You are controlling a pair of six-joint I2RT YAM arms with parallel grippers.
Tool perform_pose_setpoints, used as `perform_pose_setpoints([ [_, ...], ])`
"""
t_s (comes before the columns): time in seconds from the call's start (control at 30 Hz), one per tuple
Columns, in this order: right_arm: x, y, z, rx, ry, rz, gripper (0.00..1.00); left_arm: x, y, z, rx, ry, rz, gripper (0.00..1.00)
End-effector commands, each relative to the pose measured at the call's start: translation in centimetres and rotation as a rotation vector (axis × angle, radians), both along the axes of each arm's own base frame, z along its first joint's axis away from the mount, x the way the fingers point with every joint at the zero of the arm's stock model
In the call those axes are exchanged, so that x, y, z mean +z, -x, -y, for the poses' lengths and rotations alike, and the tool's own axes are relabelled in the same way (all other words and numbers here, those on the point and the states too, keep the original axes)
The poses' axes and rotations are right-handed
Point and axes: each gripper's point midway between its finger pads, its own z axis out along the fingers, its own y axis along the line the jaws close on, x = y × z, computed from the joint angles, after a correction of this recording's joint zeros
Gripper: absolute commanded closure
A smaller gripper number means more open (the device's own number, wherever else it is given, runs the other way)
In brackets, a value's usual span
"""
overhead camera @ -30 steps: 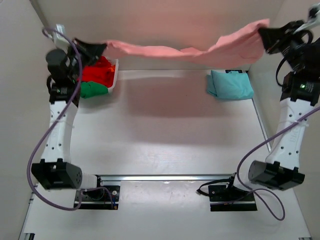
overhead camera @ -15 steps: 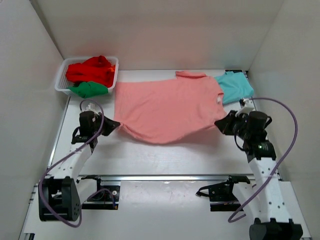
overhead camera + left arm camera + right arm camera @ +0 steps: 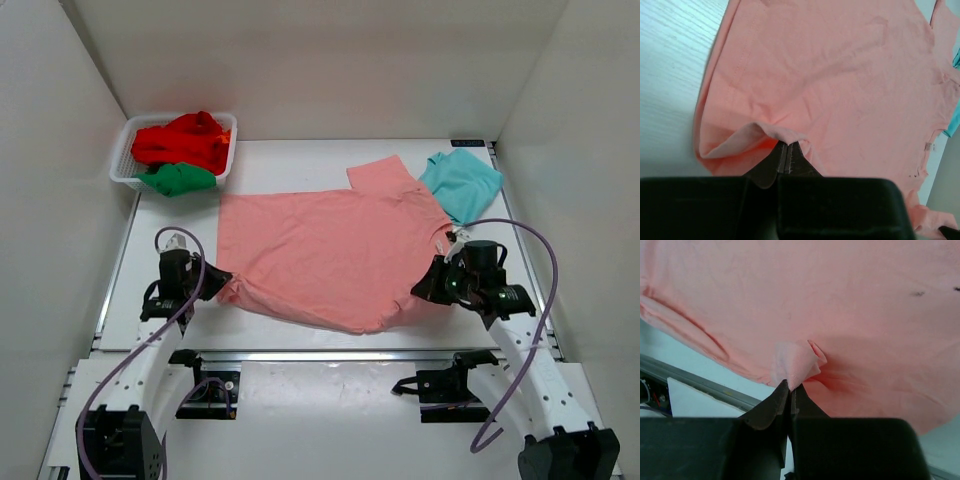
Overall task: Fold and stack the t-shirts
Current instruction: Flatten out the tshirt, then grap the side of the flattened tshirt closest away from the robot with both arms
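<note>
Top external: left hand [image 3: 217,279] and right hand [image 3: 427,285] each pinch the salmon-pink t-shirt [image 3: 330,245]; its label [image 3: 928,146] is unreadable.

**Soft cloth, hard plastic**

The pink t-shirt [image 3: 330,250] is soft, matt cloth with small wrinkles. The teal t-shirt [image 3: 462,183] is soft cloth too. The basket [image 3: 120,150] is white plastic mesh. The table [image 3: 290,160] is white and smooth, with faint wood lines. The left gripper [image 3: 786,146] is dark and smooth.

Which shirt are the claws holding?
The salmon-pink shirt, spread on the table; left gripper and right gripper pinch its near edge. The teal shirt, red shirt and green shirt lie ungripped.
</note>
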Motion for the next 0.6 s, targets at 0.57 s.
perform_pose_setpoints([
  [0.57,0.8,-9.5,4.3,-0.015,0.138,0.114,1.00,-0.9,0.2,-3.7,0.237,-0.022,0.038,1.00],
])
